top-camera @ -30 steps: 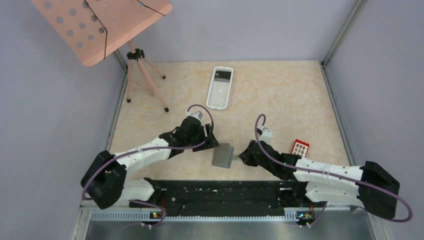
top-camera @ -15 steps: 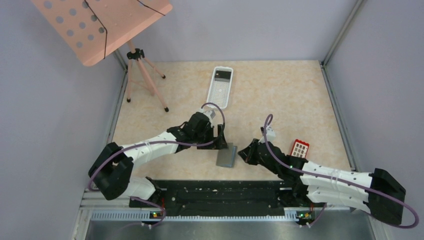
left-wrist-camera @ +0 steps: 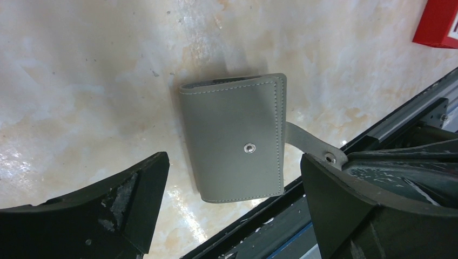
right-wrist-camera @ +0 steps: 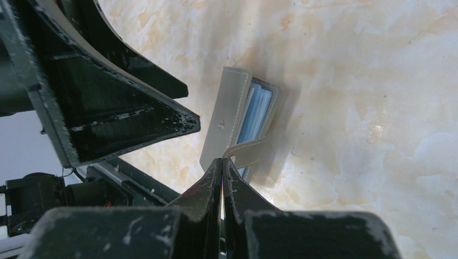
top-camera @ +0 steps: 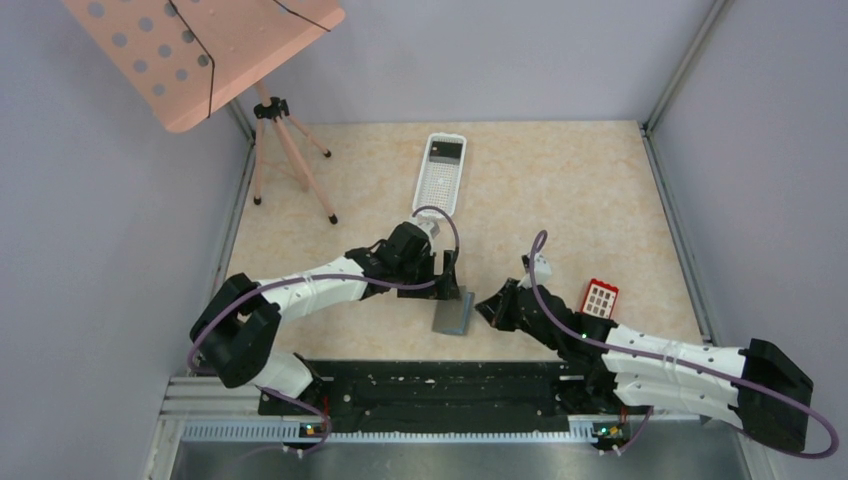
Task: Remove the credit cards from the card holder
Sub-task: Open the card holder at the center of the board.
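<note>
Top external view: a pink music stand rises at the far left, and a white basket lies far centre. The left gripper hangs wide open over the grey card holder, its fingers flanking it without touching. The holder lies folded, near centre on the table, with pale blue cards showing inside. The right gripper is clamped on the holder's strap tab. A red block lies to the right.
</note>
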Tool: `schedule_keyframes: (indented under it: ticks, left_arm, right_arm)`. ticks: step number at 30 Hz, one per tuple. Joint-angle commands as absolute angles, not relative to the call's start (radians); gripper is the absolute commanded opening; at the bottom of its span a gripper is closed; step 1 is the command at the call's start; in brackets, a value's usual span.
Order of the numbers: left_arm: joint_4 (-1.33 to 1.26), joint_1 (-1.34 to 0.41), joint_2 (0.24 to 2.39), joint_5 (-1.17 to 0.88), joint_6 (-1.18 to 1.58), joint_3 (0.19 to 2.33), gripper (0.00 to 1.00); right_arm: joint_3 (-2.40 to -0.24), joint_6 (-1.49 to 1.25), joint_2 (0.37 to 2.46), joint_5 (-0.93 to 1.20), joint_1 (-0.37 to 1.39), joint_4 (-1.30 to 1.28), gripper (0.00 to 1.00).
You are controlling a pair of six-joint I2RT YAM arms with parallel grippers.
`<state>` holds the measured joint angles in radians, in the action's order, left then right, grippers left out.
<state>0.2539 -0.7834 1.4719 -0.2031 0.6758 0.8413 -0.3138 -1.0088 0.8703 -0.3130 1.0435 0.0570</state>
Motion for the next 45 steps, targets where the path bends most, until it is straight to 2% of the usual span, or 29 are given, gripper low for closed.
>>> schedule_keyframes:
  ticks: [1,10,14,19,22,29,34,37,42,45]
  left_arm:
    - [0.255,-0.81,1.503,-0.185,0.658,0.894,0.97]
    - [0.274,-0.865,1.565,-0.172,0.644,0.948,0.97]
    - [0.32,-0.867,1.581,-0.12,0.638,0.96,0.93]
    - [0.356,-0.867,1.574,-0.057,0.626,0.948,0.86]
    - [0.358,-0.867,1.578,-0.055,0.624,0.942,0.77]
    - [0.396,-0.865,1.521,0.019,0.644,0.942,0.66]
    - [0.443,-0.864,1.509,0.08,0.667,0.94,0.53]
    - [0.459,-0.864,1.498,0.093,0.675,0.93,0.52]
    - [0.463,-0.864,1.468,0.09,0.676,0.922,0.6]
    - [0.461,-0.864,1.459,0.089,0.666,0.924,0.58]
  right_arm:
    - [-0.327,-0.978,0.846,-0.314,1.047,0.12,0.0]
    - [-0.331,-0.968,0.871,-0.295,1.047,0.157,0.0]
    - [-0.327,-0.972,0.867,-0.296,1.046,0.164,0.0]
    - [-0.316,-0.973,0.85,-0.309,1.047,0.156,0.0]
    - [-0.303,-0.978,0.834,-0.318,1.047,0.14,0.0]
    - [-0.269,-1.001,0.727,-0.407,1.04,-0.046,0.0]
    - [-0.211,-0.99,0.659,-0.339,0.965,-0.063,0.0]
    - [-0.196,-0.983,0.62,-0.332,0.954,-0.089,0.0]
    - [-0.18,-0.975,0.573,-0.338,0.938,-0.121,0.0]
    - [-0.18,-0.965,0.574,-0.332,0.929,-0.133,0.0]
